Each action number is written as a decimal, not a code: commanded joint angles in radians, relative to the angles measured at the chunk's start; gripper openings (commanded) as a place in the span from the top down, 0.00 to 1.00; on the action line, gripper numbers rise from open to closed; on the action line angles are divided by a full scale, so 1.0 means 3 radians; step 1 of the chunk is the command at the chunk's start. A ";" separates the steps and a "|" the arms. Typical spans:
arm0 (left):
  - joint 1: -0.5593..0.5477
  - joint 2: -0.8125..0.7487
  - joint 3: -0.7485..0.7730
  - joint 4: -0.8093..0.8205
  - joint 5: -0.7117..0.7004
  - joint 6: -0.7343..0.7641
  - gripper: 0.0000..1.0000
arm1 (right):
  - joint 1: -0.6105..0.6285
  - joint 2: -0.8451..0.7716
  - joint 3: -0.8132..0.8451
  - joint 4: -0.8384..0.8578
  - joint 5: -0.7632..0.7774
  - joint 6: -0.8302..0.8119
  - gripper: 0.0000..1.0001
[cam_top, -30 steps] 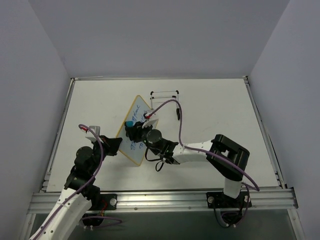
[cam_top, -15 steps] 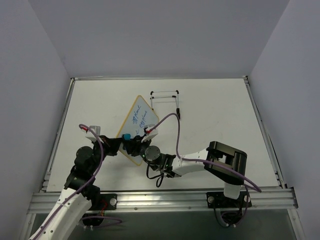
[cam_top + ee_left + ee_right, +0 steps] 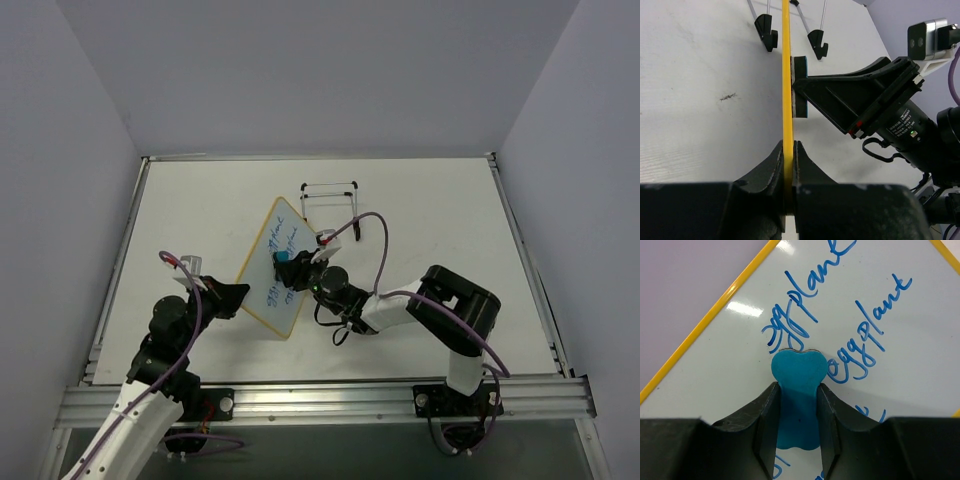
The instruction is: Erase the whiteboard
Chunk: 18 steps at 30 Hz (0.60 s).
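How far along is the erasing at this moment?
Done: the left gripper clamps the yellow-framed white whiteboard by its edge, and the right gripper holds the blue bone-shaped eraser against it. In hand: wiping. Left: the blue "eggplant" handwriting, readable above the eraser.

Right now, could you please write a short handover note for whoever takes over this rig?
Left gripper: shut on the whiteboard, clamping its yellow frame.
Right gripper: shut on the eraser, which sits against the board's face.
Done: board gripped, eraser in contact at the writing.
Left: two blue "eggplant" lines and more strokes lower down are unwiped; clear them all.
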<state>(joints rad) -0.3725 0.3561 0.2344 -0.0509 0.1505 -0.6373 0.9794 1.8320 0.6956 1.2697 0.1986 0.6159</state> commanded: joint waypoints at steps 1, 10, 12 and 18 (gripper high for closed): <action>-0.0108 0.0066 0.0037 -0.0127 0.0633 -0.0110 0.98 | -0.0033 -0.0144 0.0181 -0.0233 -0.0176 -0.0242 0.95; -0.0241 0.0234 0.0067 -0.0101 0.0710 -0.0187 0.98 | -0.0064 -0.0395 0.0550 -0.0648 -0.0483 -0.0519 0.95; -0.0282 0.0255 0.0073 -0.0096 0.0731 -0.0223 0.98 | -0.0155 -0.0416 0.0560 -0.0674 -0.0524 -0.0550 0.95; -0.0374 0.0153 0.0103 -0.0260 0.0593 -0.0248 0.98 | -0.0386 -0.0309 0.0509 -0.0699 -0.0626 -0.0468 0.95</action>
<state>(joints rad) -0.4503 0.4225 0.2344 -0.0784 0.2100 -0.7303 0.8944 1.7367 0.8314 1.0679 0.0326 0.4816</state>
